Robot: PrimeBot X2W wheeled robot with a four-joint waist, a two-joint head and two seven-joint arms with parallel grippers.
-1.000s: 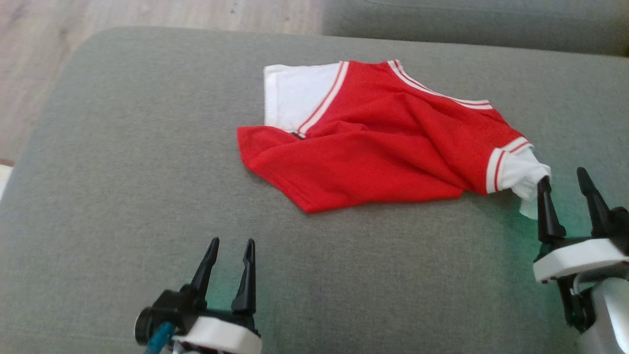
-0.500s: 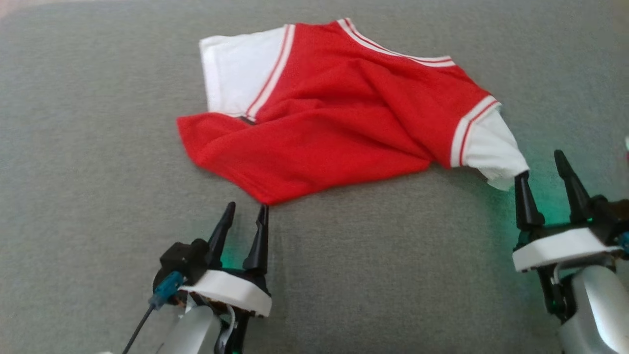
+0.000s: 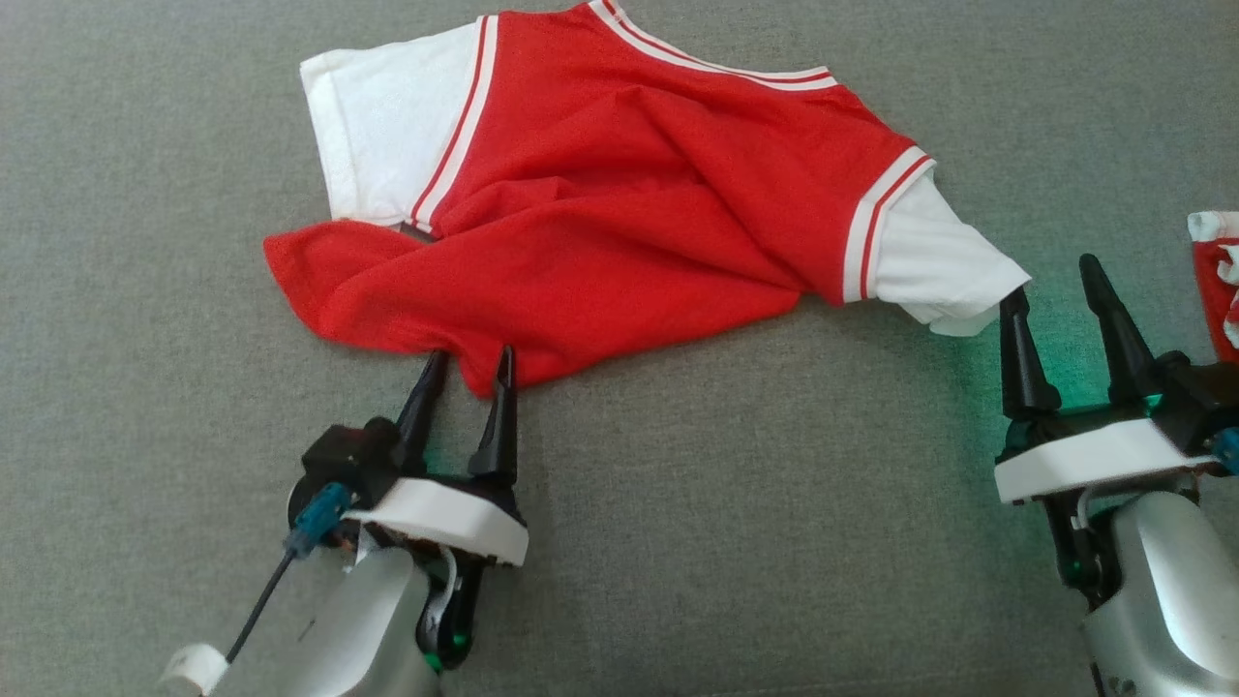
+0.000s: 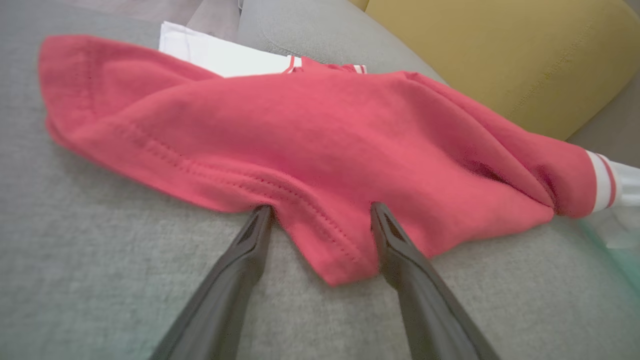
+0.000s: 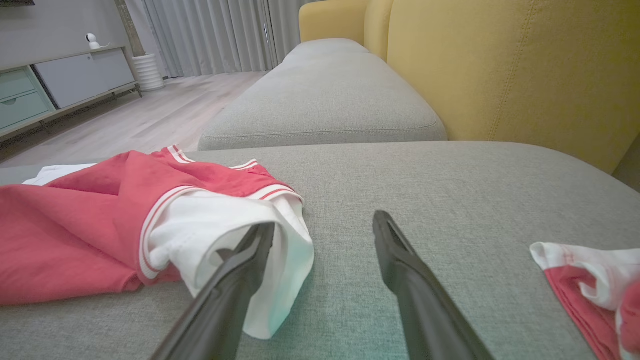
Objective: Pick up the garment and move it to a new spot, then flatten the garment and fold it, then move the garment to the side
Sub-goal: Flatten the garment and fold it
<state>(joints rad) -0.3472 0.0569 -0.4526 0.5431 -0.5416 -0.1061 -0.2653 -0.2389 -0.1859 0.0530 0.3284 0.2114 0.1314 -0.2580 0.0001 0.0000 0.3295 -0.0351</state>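
1. Your left gripper (image 3: 472,354) has its jaws apart. They straddle the garment's (image 3: 619,223) red hem corner (image 3: 481,373), and nothing is clamped.
2. In the left wrist view the left gripper (image 4: 320,208) shows one finger on each side of that hem corner (image 4: 330,250). Both fingertips touch the stitched edge, and the corner hangs down between them toward the wrist.
3. The rest of the garment (image 4: 300,130) spreads ahead of your left fingertips, rumpled and lying on the grey seat cushion (image 3: 145,290).
4. Your right gripper (image 3: 1050,279) also has its jaws wide apart and holds nothing.
5. The inner finger of the right gripper (image 5: 322,221) touches the cuff of the white sleeve (image 5: 225,225). You cannot tell whether the tip is inside the sleeve opening. The outer finger is over bare cushion (image 5: 450,190).
6. That white sleeve (image 3: 934,271) lies just ahead and to the inner side of your right gripper. The garment's red body (image 5: 65,235) runs off further to that side, toward the left gripper.
7. The other white sleeve (image 3: 377,136) is far ahead of your left gripper, flat on the cushion.
8. A second red-and-white cloth (image 3: 1215,281) lies on the cushion to the outer side of your right gripper, near it and apart from the garment. It also shows in the right wrist view (image 5: 585,280).
9. The yellow backrest (image 5: 525,65) stands beyond the right fingertips, off to the outer side.
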